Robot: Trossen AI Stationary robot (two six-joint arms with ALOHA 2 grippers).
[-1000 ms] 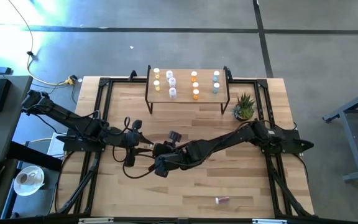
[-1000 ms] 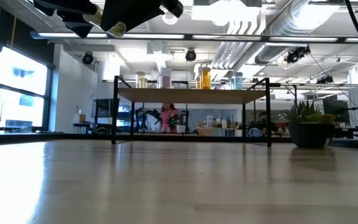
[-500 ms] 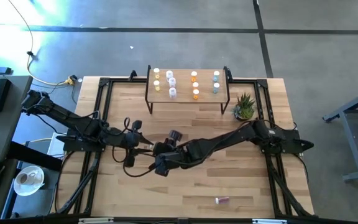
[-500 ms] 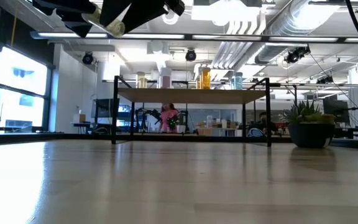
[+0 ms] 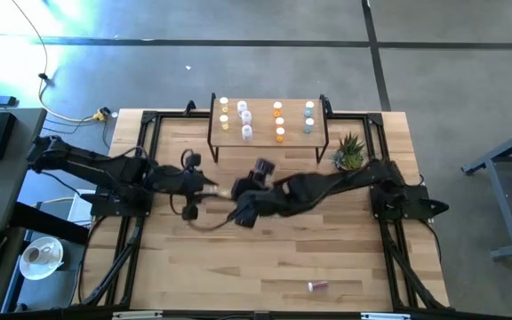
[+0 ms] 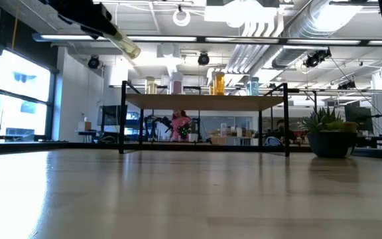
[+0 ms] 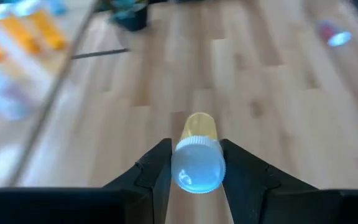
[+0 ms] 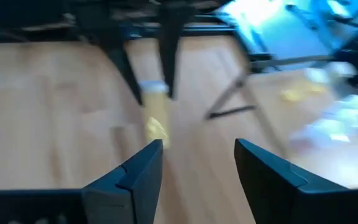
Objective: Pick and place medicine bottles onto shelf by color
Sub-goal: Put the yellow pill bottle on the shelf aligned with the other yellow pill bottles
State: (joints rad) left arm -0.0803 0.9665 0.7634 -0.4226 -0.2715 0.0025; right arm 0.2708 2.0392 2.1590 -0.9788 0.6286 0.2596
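Observation:
My left gripper [image 7: 196, 146] is shut on a yellow medicine bottle [image 7: 197, 127] with a white cap, above the table's middle [image 5: 221, 190] and high in the low view [image 6: 128, 48]. My right gripper [image 8: 197, 162] stands open just to the bottle's right [image 5: 238, 197], its fingers empty and clear of it. The shelf [image 5: 265, 135] stands at the far edge on thin black legs. Several medicine bottles stand on it in colour groups: yellow [image 5: 224, 111], clear [image 5: 244, 116], orange [image 5: 279, 120], blue-grey [image 5: 309, 116]. A pinkish-red bottle [image 5: 317, 285] lies on its side near the front edge. My left gripper pinches the bottle's cap end [image 7: 178, 163] between its two fingers. The fingers lie along the bottle, with the cap back between them and the yellow body [image 7: 197, 124] sticking out past their tips. The bottle slants downward, lifted clear of the table.
A small green potted plant [image 5: 349, 153] stands right of the shelf. Black frame rails [image 5: 145, 160] run along the table's sides. Bare wood [image 5: 274, 258] lies between the arms and the front edge. A person in pink [image 6: 180, 124] shows in the room beyond the table.
My right gripper was on the yellow bottle together with my left. It has come off it and gone up and toward the far edge, leaving the low view. My left gripper has carried the bottle a little toward the far edge, and the bottle tilts down more.

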